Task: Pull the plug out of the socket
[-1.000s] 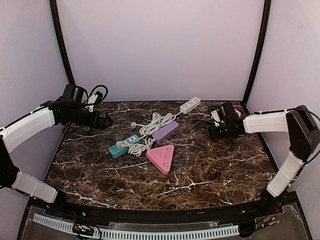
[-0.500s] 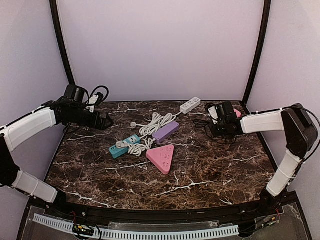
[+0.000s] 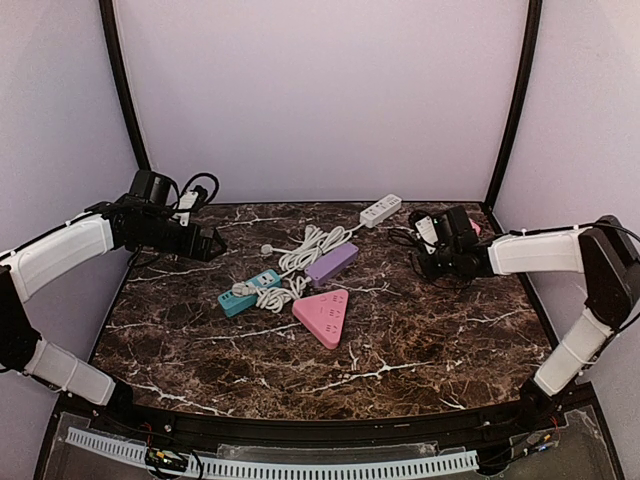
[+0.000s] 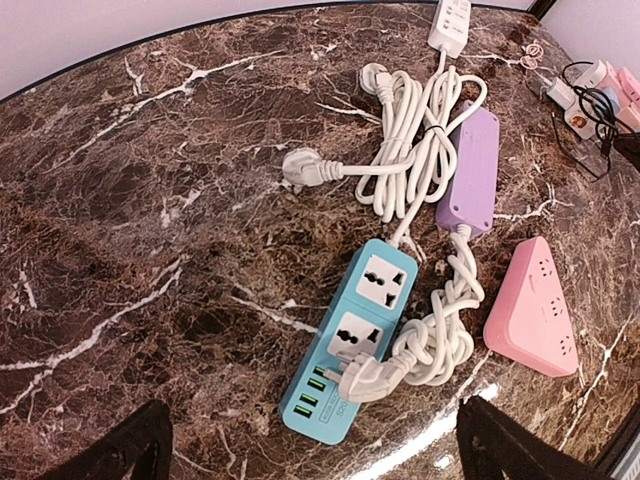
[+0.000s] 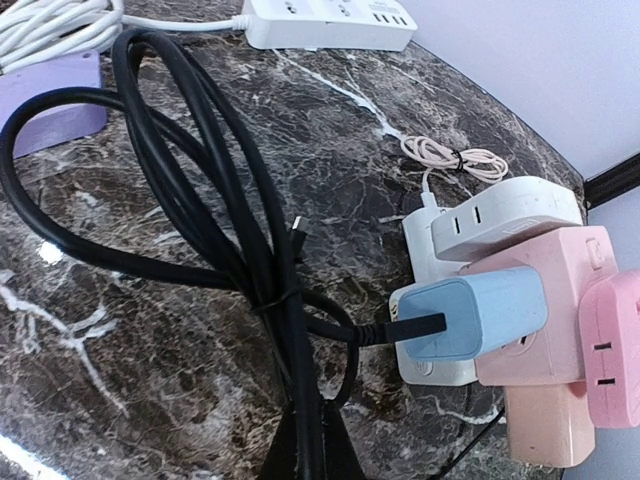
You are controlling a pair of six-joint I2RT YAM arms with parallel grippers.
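Note:
In the right wrist view a light blue plug (image 5: 470, 315) sits in a white socket block (image 5: 432, 368) beside pink adapters (image 5: 560, 330). A black cable (image 5: 200, 210) runs from the blue plug into a tied bundle. My right gripper (image 5: 305, 448) is shut on that bundle just left of the plug. In the top view it sits at the back right (image 3: 425, 262). My left gripper (image 3: 205, 243) hovers open over the table's back left with nothing between its fingers, and its dark fingertips (image 4: 135, 450) frame the teal strip.
A teal power strip (image 4: 350, 340) lies mid-table with a loose white plug (image 4: 375, 378) resting on it. Around it are a purple strip (image 4: 470, 170), a pink triangular strip (image 4: 535, 310), coiled white cords (image 4: 415, 140) and a white strip (image 5: 330, 22) at the back.
My right gripper's jaws have closed on the black cable bundle, and the wrist has shifted slightly. The left arm has not moved.

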